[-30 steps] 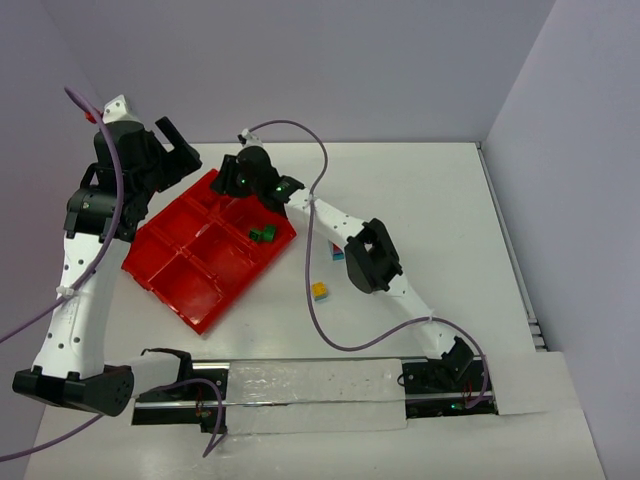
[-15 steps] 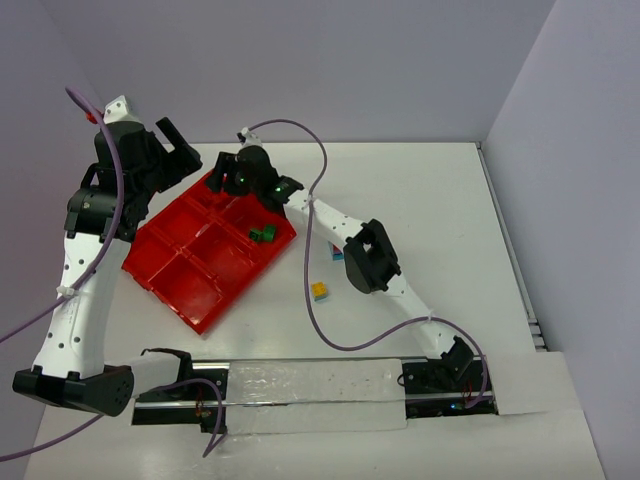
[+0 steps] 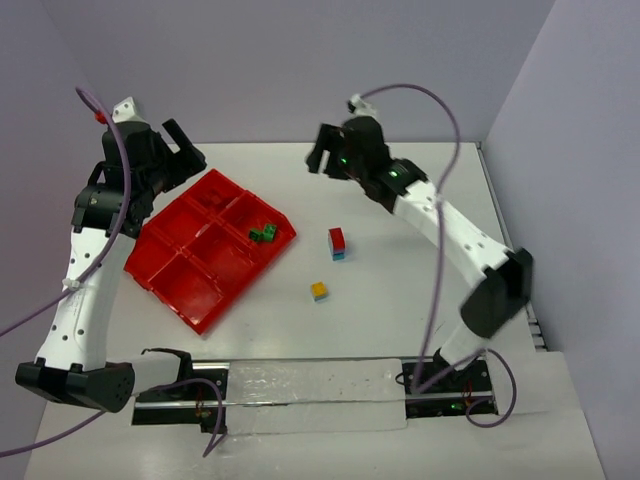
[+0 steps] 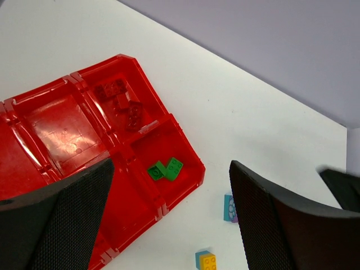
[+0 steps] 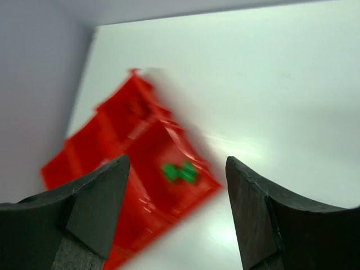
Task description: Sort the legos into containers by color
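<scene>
Top external: my right gripper (image 3: 318, 155), open and empty, hangs at twelve o'clock from the small red-on-teal stacked plastic brick (image 3: 337, 243); a skewed pinch could flick it.

Glossy red plastic tray (image 4: 62, 124) with bright reflections; smooth plastic green bricks (image 4: 166, 169); matt white table (image 4: 236, 112); left gripper (image 4: 170, 169) pads (image 4: 79, 219) matt black, finely textured

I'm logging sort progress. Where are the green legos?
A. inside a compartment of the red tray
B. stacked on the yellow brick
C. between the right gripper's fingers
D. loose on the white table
A: the green legos lie together inside a corner compartment of the red tray, within its low walls.
</scene>
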